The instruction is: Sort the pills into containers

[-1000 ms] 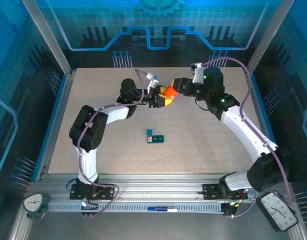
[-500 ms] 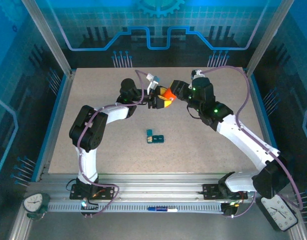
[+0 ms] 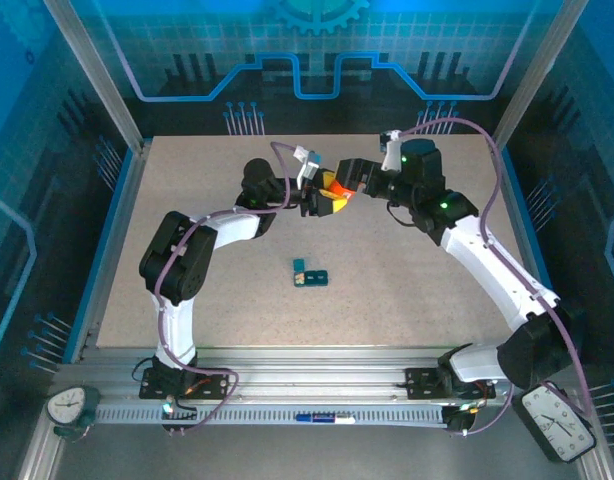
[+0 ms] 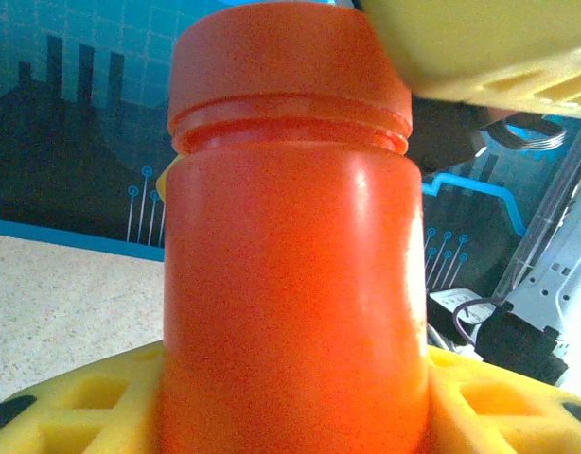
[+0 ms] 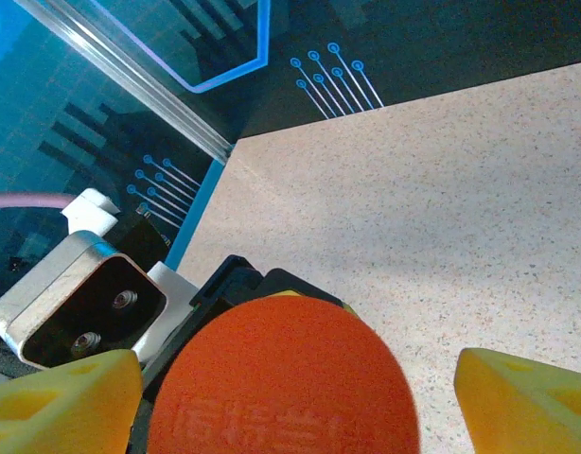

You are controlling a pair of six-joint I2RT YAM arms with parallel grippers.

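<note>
Small dark-teal containers (image 3: pixel 310 273) lay on the worktop (image 3: pixel 407 290), at 6 o'clock from the orange bottle (image 3: pixel 333 188) pinched by the left gripper (image 3: pixel 320 201). The right wrist view added embossed lettering on the cap (image 5: pixel 272 378), flanked by the spread right gripper (image 5: pixel 300 402).

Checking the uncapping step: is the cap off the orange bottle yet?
No, the orange cap sits on the neck of the orange bottle in the left wrist view.

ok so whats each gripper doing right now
left gripper: closed on the orange bottle.
right gripper: open, its fingers on either side of the bottle's cap.
</note>
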